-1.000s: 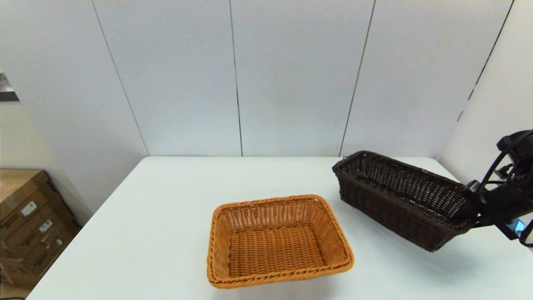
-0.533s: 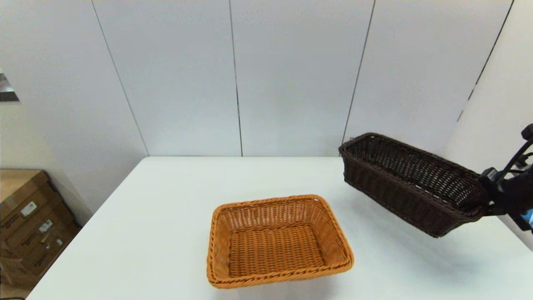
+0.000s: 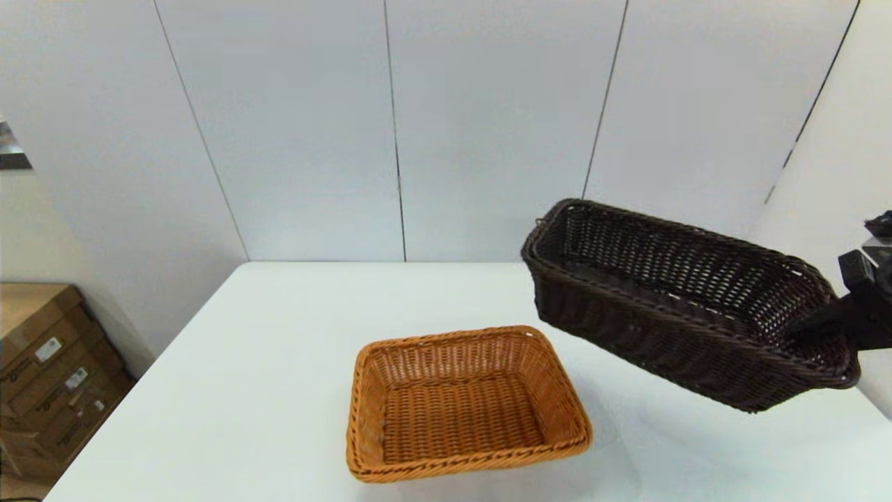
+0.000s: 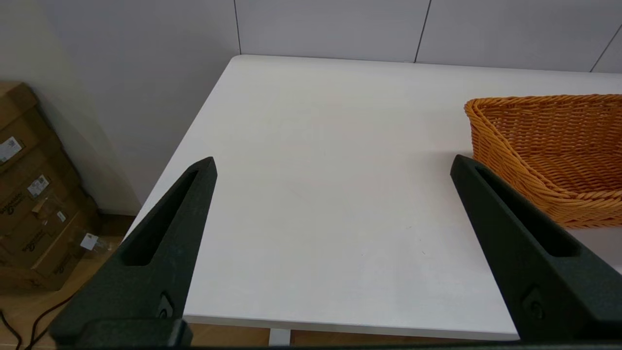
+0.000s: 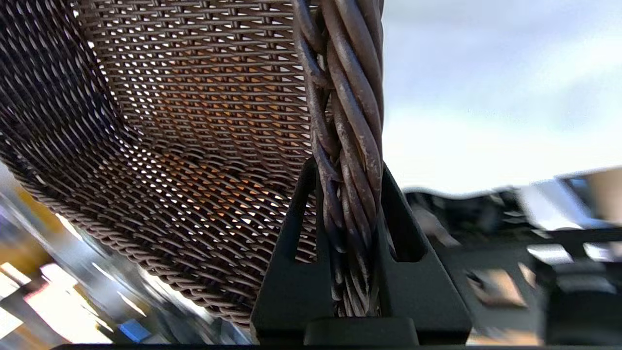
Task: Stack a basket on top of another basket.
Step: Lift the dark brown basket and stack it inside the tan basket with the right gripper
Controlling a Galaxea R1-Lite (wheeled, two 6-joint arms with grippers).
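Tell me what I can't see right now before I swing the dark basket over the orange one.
- Right gripper: head view's right edge cuts off its arm.
- Dark basket: its underside is hidden in every view.
- Orange basket: cut off by the left wrist view's edge; seen only through the weave in the right wrist view.
- Left gripper: absent from head view.

No text, brand or number can be read anywhere. The cardboard boxes point(image 3: 49, 369) beside the bench carry small white labels point(image 4: 9, 148), but their print is too small to make out.
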